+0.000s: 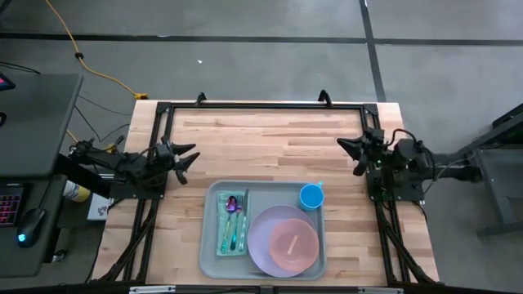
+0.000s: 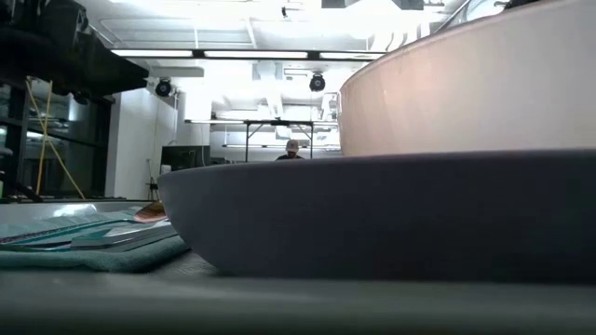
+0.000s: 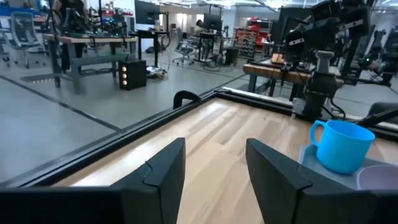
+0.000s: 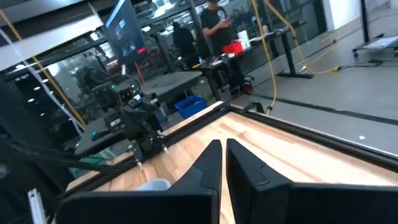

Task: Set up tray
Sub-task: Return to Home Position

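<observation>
Wooden table [image 1: 270,139]; the tray [image 1: 207,229], probably stiff but loaded, wants a level rim grip; left gripper [image 1: 189,163] spread left of it, right gripper [image 1: 350,157] nearly pressed together right of it.

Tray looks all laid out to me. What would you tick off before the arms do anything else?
1. Tray lying flat on the table: ok.
2. Plate with bowl on it, inside the tray: ok.
3. Cup upright in the tray's far right corner: ok.
4. Cutlery on the napkin: ok; the order of the pieces: cannot tell.
5. Left hand open, empty, clear of the tray: ok.
6. Right hand shut, empty, clear of the tray: ok.
</observation>
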Action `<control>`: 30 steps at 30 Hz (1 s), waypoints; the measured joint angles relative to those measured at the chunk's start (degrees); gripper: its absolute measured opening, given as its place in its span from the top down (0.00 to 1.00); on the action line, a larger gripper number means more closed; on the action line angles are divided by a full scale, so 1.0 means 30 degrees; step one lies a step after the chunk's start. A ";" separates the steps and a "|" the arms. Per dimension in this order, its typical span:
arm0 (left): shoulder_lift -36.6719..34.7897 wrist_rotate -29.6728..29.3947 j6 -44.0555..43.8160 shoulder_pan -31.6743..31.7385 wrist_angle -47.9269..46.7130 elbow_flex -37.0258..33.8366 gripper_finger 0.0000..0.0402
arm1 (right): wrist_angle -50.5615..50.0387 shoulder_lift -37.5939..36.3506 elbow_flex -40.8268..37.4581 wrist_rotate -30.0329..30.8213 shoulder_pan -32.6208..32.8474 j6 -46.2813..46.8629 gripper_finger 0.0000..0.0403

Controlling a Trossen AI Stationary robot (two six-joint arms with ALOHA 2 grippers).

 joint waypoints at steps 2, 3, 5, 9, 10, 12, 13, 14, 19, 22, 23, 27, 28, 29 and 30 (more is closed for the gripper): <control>-0.0001 0.0692 0.0349 0.0619 -0.0001 0.0000 0.50 | -0.0013 0.0016 0.0000 -0.1421 -0.0975 0.0066 1.00; 0.0000 0.1121 0.0464 0.1005 -0.0005 0.0000 0.50 | -0.0047 0.0068 0.0000 -0.2072 -0.1434 0.0200 1.00; -0.0002 0.2045 0.0764 0.1911 0.0072 0.0000 0.50 | -0.0102 0.0073 0.0000 -0.3069 -0.2214 0.0222 1.00; -0.0007 0.3784 0.1421 0.3504 -0.0112 0.0000 0.50 | -0.0103 0.0066 0.0000 -0.4057 -0.3133 0.0218 1.00; -0.0004 0.4114 0.1833 0.3776 -0.0223 -0.0014 0.50 | -0.0183 0.0073 0.0000 -0.4186 -0.3219 0.0218 1.00; 0.0000 0.4785 0.2401 0.4134 -0.0209 -0.0015 0.50 | 0.0059 0.0054 -0.0261 -0.4258 -0.3207 0.0222 1.00; 0.0000 0.4811 0.2576 0.4260 -0.0204 -0.0015 0.50 | 0.0290 0.0013 -0.0585 -0.4261 -0.3204 0.0360 1.00; -0.0003 0.4813 0.2719 0.4358 -0.0197 -0.0015 0.50 | 0.0585 0.0007 -0.0988 -0.4258 -0.3204 0.0612 1.00; -0.0001 0.4108 0.2668 0.4359 -0.0342 -0.0015 0.50 | 0.3070 0.0030 -0.2968 -0.3890 -0.3204 0.1071 1.00; 0.0000 0.4048 0.2828 0.4366 -0.0375 -0.0015 0.50 | 0.4168 0.0015 -0.3571 -0.3807 -0.3204 0.1085 1.00; -0.0007 0.4055 0.2890 0.4366 -0.0507 -0.0015 0.50 | 0.4330 0.0015 -0.3761 -0.3922 -0.3204 0.1077 1.00; -0.0007 0.4138 0.2959 0.4366 -0.2318 -0.0015 0.50 | 0.4120 0.0044 -0.4296 -0.4167 -0.3197 0.1382 1.00; -0.0007 0.4302 0.2953 0.4366 -0.2993 -0.0015 0.50 | 0.4165 0.0044 -0.4372 -0.4151 -0.3197 0.1381 1.00; -0.0007 0.4584 0.2891 0.4366 -0.3760 -0.0015 0.50 | 0.4184 0.0037 -0.4419 -0.4115 -0.3197 0.1289 1.00; -0.0007 0.4851 0.2768 0.4359 -0.4493 -0.0014 0.50 | 0.4256 0.0028 -0.4454 -0.4105 -0.3197 0.1198 1.00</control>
